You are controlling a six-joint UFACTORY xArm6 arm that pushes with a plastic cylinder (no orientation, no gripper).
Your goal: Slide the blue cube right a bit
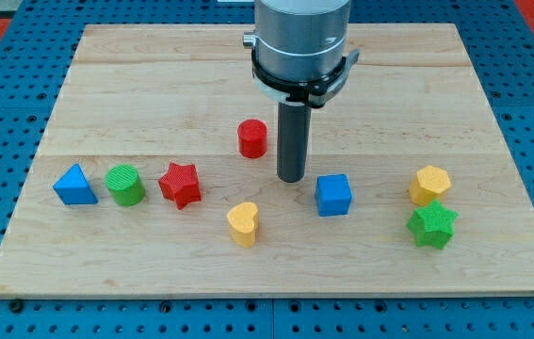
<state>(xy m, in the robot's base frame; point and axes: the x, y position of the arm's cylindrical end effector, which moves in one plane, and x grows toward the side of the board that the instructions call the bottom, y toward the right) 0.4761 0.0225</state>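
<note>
I judge the push has not really begun, or is only at its very start: my tip (291,178) stands just beside the blue cube (333,195), at its upper left corner as the view shows it, and it does not yet touch the cube: a clear gap remains. This arm carries no pincer, only the straight rod, so there is nothing to spread or press together. The blue cube sits on the wooden counter (153,75) a little right of the middle and toward the view's bottom, between the yellow heart (243,223) on its left and the yellow hexagon block (429,185) on its right, with the green star (432,225) below that one. What is left is the whole short slide toward the view's right, and there is free space for it. The cube has no real long axis; its sides are equal. It lies flat and slightly turned, one face looking toward the view's bottom.
</note>
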